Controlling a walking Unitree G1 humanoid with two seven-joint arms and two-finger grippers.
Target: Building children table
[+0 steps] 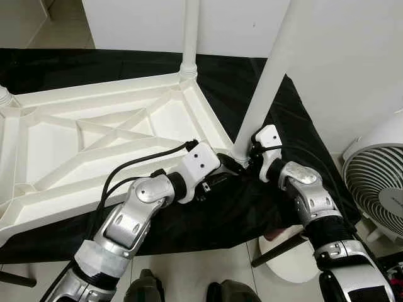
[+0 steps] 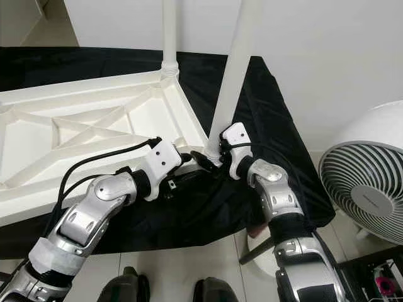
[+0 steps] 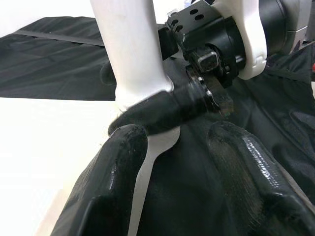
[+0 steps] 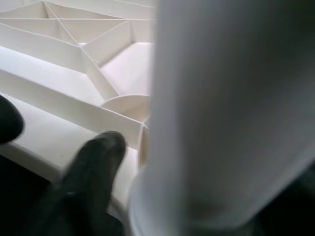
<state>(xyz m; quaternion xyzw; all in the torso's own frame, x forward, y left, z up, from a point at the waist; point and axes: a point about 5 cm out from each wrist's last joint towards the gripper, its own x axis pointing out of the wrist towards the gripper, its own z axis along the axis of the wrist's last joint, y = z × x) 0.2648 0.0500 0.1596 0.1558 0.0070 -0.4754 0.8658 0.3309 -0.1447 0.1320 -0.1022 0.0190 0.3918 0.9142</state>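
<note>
While the right gripper (image 1: 242,157) clasped the leg (image 1: 264,88) at the tabletop's (image 1: 94,138) corner, the left gripper (image 1: 217,177) stood open beside it

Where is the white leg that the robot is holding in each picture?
Left eye: leg slants up from the tabletop corner, right of centre.
Right eye: leg at centre.
Left wrist: leg at upper middle.
Right wrist: leg blurred, close.
Shared landmark: that tabletop corner.

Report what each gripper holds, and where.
The right gripper clamps the near table leg at its base, by the tabletop corner socket. The left gripper sits beside the base, holding nothing.
</note>
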